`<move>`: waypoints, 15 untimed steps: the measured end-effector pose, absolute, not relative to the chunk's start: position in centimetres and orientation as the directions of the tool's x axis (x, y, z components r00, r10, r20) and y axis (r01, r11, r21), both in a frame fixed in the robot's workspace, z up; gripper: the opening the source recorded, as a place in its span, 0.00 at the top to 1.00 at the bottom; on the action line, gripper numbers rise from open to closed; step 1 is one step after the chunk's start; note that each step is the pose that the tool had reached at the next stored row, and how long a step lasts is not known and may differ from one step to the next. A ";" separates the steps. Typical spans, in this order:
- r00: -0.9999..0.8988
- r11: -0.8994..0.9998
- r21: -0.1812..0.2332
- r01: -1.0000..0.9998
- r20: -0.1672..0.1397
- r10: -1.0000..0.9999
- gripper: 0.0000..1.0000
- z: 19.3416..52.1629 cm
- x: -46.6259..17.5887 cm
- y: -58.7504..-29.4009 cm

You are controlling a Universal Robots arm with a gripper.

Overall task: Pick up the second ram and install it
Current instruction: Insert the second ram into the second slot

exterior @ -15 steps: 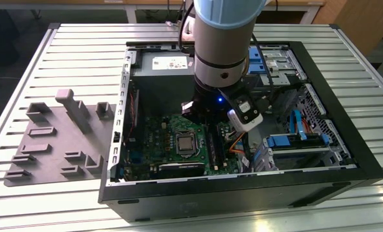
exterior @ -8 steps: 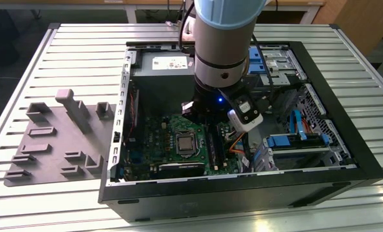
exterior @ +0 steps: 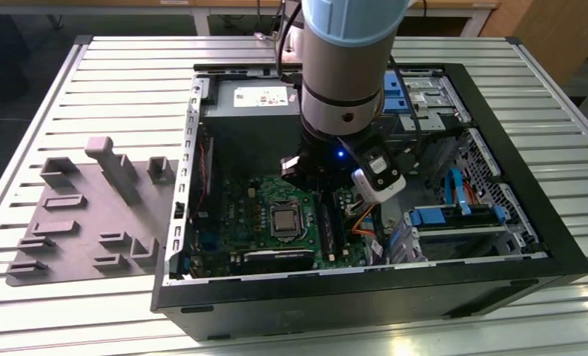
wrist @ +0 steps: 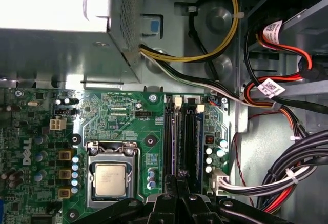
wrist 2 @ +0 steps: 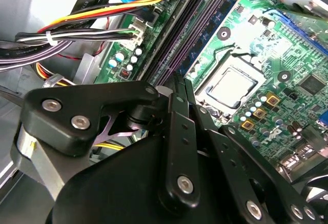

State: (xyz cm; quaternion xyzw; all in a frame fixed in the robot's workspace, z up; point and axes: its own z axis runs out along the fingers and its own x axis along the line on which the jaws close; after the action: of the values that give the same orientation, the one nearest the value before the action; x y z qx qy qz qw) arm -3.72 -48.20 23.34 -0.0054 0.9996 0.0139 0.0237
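The gripper (wrist: 177, 183) is down inside the open computer case (exterior: 531, 252), its fingers (wrist 2: 177, 101) drawn narrowly together over the black memory slots (wrist: 180, 139) of the green motherboard (wrist: 118, 119); I cannot tell whether they pinch anything. The second ram (wrist 2: 212, 32), a dark blue-green stick, stands on edge in a slot just ahead of the fingertips, beside the processor socket (wrist: 110, 175). The case rests on a slatted worktop (exterior: 125, 81), with a grey holder tray (exterior: 86, 215) at the exterior view's left.

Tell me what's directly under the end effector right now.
Under the end effector run the black memory slots of the green motherboard, beside the processor socket. A dark blue-green stick sits in one slot. The fingers cover the slots' near ends.
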 end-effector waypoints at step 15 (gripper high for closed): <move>-0.999 0.999 0.031 -0.012 -0.048 -0.010 0.88 23.2 -3.6 -48.2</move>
State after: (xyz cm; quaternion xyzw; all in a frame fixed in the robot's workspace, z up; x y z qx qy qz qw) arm -3.58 -48.20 23.18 -0.0056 0.9996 0.0158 0.0237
